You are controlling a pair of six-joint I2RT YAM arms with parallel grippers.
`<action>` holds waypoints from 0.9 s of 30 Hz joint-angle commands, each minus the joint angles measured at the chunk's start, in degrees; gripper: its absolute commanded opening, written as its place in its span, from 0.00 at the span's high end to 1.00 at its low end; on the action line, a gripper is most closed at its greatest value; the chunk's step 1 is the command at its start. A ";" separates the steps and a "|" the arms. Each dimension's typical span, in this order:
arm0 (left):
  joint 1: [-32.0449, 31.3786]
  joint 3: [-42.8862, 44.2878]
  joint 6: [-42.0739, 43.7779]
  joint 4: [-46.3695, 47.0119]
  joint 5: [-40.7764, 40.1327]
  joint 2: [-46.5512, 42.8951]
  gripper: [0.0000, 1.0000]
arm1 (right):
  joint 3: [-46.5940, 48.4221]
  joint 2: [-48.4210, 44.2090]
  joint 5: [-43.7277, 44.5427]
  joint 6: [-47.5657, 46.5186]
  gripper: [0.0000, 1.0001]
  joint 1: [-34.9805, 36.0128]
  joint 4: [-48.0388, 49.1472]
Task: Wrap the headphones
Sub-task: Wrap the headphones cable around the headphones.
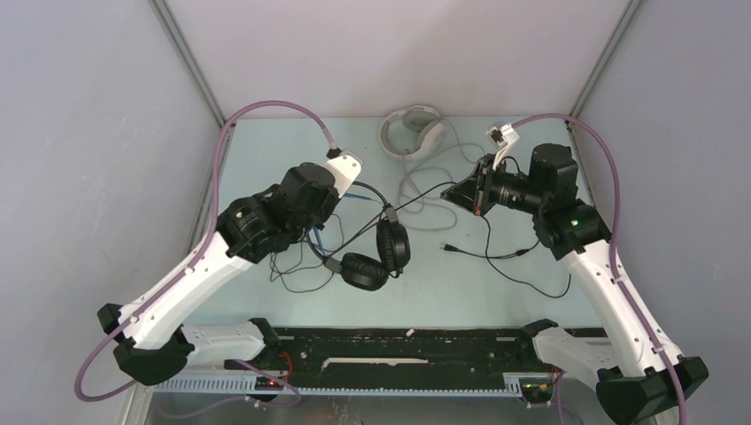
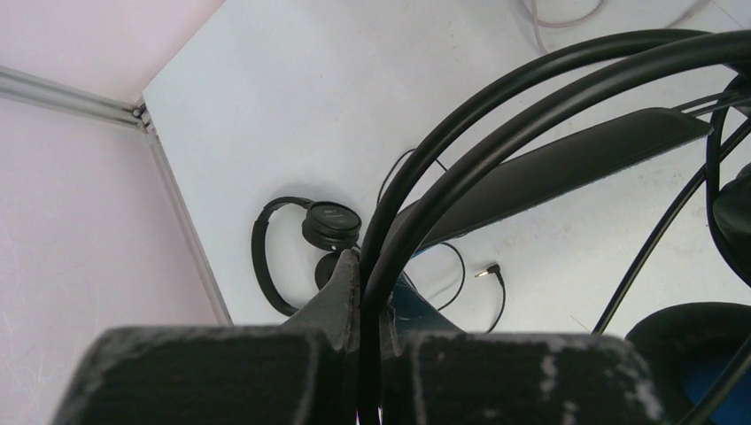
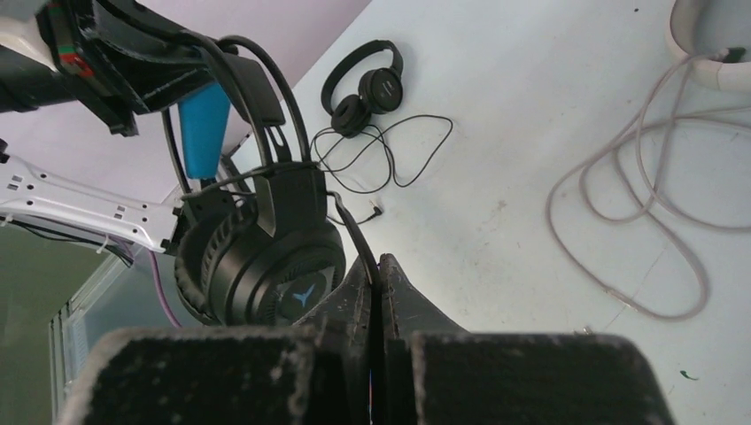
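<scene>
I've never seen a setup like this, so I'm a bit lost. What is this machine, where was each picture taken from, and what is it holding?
These are two robot arms bolted to the near edge of a pale table. The wide picture looks down from above and behind them, with the left arm on the left and the right arm on the right. The other two pictures come from a small camera on each wrist, looking out past that arm's own jaws.

On the table lie white-grey headphones with a loose pale cord. A small thin black pair lies near the table's left edge.

The left jaws are shut on the headband of the bulky black headphones. The right jaws are shut on a black cord that appears to run from them.
</scene>
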 commanded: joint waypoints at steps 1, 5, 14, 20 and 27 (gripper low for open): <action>-0.72 -3.63 4.10 5.07 3.19 -2.39 1.00 | 3.20 0.19 0.24 2.42 1.00 -0.26 5.84; -1.24 -6.95 5.17 8.34 6.54 -4.34 1.00 | 3.98 2.61 1.14 3.52 1.00 -0.85 7.35; -1.41 -10.13 6.26 9.97 10.06 -5.99 1.00 | 6.15 5.49 2.82 3.51 1.00 -1.29 6.55; -1.48 -10.75 6.66 10.76 10.96 -5.45 1.00 | 6.69 5.79 3.27 3.61 1.00 -1.44 6.23; -1.46 -11.71 7.01 12.83 13.29 -6.03 1.00 | 8.33 7.31 6.57 4.42 1.00 -1.50 5.67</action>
